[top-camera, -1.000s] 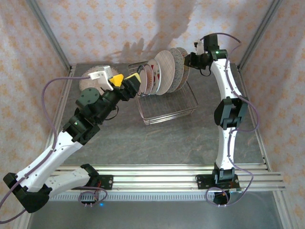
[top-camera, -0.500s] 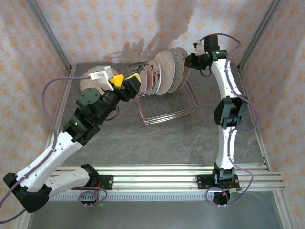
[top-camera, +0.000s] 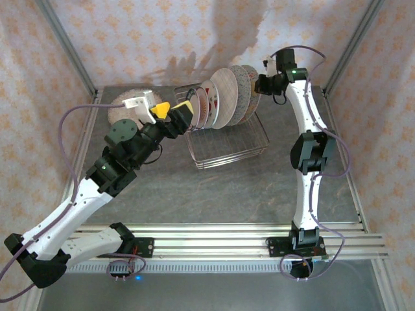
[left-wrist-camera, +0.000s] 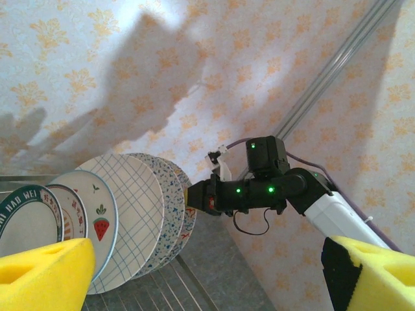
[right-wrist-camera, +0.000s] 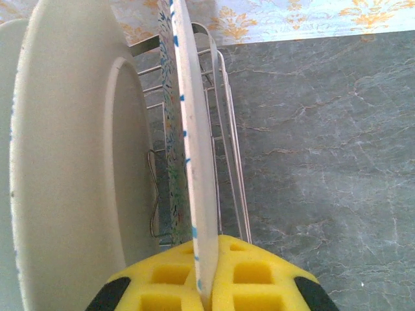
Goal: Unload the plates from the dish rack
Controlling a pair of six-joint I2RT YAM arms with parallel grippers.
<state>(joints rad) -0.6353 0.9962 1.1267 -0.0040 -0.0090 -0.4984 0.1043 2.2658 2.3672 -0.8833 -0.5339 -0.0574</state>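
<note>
I read right claw (right-wrist-camera: 204, 285) clamped on the rim of the end plate (right-wrist-camera: 194, 162) in the dish rack (top-camera: 227, 152). Left claw (top-camera: 172, 110) pads apart, beside the rack's other end.

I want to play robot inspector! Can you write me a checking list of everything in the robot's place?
Surface: grey table, stone pattern.
Job's things: plates upright in dish rack; brown plate flat on table.
Clutter: nothing seen.
Grippers: left gripper open beside rack; right gripper shut on squiggle plate rim.
Cables: purple cables along arms.
Surroundings: wallpapered walls, metal frame.
</note>
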